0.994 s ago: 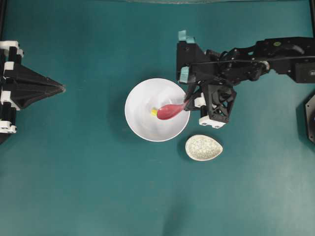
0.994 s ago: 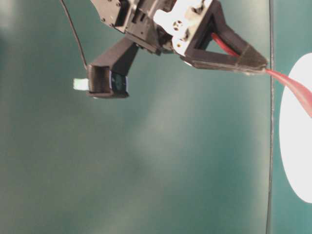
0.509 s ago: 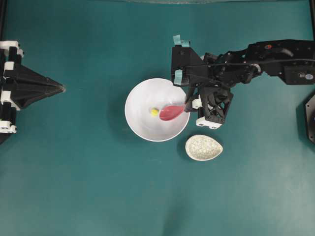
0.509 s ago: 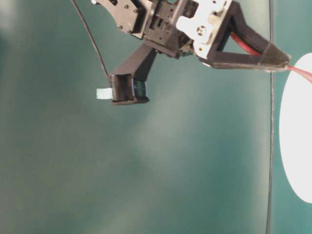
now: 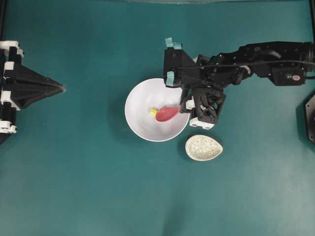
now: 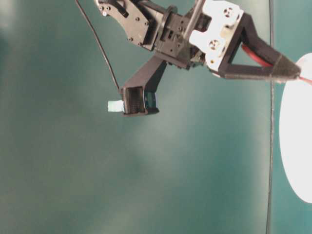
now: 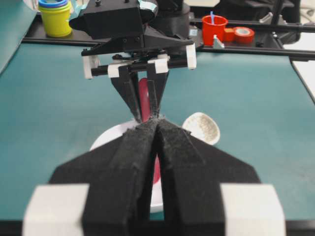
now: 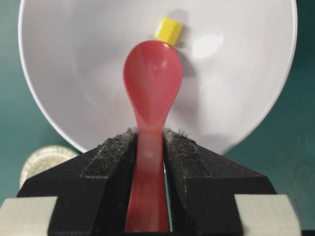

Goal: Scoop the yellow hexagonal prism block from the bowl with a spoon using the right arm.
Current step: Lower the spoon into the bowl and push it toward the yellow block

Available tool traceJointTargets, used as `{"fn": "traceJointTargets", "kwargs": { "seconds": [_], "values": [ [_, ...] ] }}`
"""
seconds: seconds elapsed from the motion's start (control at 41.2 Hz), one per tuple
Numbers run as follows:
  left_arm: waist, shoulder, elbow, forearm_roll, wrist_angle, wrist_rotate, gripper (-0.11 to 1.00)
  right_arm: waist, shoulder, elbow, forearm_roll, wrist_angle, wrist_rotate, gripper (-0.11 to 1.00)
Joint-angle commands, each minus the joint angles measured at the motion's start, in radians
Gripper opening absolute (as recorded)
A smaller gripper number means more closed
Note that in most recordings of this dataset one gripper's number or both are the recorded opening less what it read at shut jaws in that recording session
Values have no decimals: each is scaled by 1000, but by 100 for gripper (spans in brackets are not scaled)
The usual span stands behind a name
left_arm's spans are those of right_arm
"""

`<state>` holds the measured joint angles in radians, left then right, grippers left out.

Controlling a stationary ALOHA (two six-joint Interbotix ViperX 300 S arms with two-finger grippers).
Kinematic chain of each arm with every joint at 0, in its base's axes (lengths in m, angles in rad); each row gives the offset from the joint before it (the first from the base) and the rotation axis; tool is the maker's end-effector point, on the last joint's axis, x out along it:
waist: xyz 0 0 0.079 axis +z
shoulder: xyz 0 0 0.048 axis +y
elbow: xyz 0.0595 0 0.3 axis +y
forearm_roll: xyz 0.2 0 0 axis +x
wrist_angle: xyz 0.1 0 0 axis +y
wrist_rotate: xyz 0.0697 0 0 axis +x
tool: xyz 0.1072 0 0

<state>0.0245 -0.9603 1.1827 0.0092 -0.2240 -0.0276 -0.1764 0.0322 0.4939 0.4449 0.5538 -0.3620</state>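
A teal mat (image 5: 88, 187) covered the whole table, evenly lit with soft shadows. Beyond its far edge ran a black rail (image 7: 256, 49), with a yellow tub (image 7: 55, 20), a red cup (image 7: 214, 28) and a roll of red tape (image 7: 244, 35) behind it.

I see a teal bench (image 5: 74, 172), white bowl (image 5: 140, 125) resting near its middle, speckled oval spoon rest (image 5: 204, 147) just beside it, toward the lower right
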Motion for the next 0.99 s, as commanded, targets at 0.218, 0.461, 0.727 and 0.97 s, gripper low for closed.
{"fn": "traceJointTargets", "kwargs": {
  "seconds": [0.218, 0.461, 0.727, 0.97],
  "values": [
    [0, 8, -17, 3, -5, 0, -1, 3, 14, -61, -2, -32, -8, 24],
    [2, 8, -17, 3, -5, -2, -1, 3, 25, -80, -11, -52, -9, 24],
    [2, 8, -15, 3, -5, 0, -1, 3, 25, -81, -25, -80, -9, 24],
    [2, 8, -17, 3, -5, 0, -1, 3, 25, -80, -26, -103, -9, 24]
  ]
}}
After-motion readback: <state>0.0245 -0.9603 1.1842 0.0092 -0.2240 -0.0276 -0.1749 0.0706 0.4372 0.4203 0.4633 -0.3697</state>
